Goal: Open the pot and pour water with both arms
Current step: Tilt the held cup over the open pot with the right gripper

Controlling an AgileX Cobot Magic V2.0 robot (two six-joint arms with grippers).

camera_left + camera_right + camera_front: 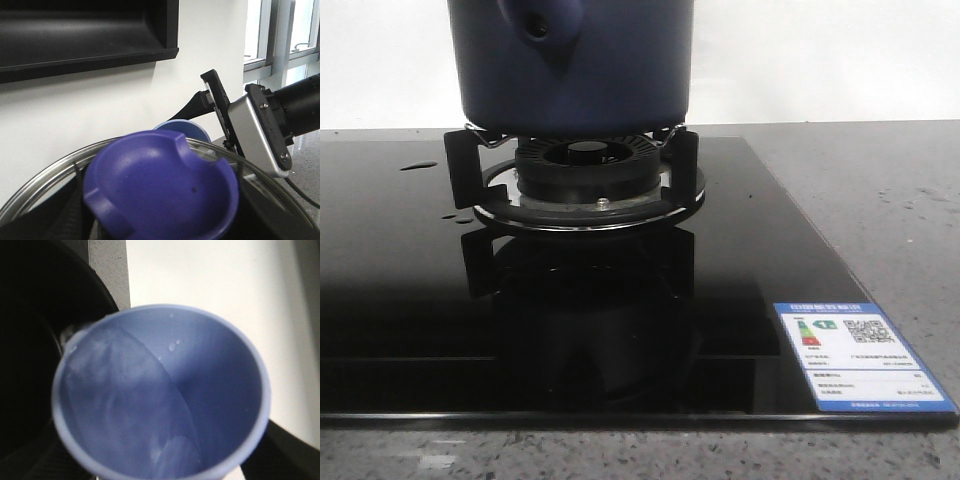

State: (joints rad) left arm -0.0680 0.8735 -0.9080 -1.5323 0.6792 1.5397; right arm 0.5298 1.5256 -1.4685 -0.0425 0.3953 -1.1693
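Note:
The dark navy pot [570, 70] stands on the gas burner [588, 175], its side nub [542, 28] facing the camera and its top cut off by the frame. No gripper shows in the front view. In the left wrist view a blue lid knob [160, 190] on a glass lid with a steel rim [45, 175] fills the jaw area; my left gripper is shut on it, fingers mostly hidden. My right gripper [202, 102] holds the pale blue cup [186, 128] just behind the lid. The cup [160, 390] is tilted, with water inside.
A black glass cooktop [400, 290] carries the burner, with a blue energy label [860, 355] at its front right and water drops [418, 166] at the back left. Grey speckled counter lies around it. A white wall and a dark shelf [85, 35] are behind.

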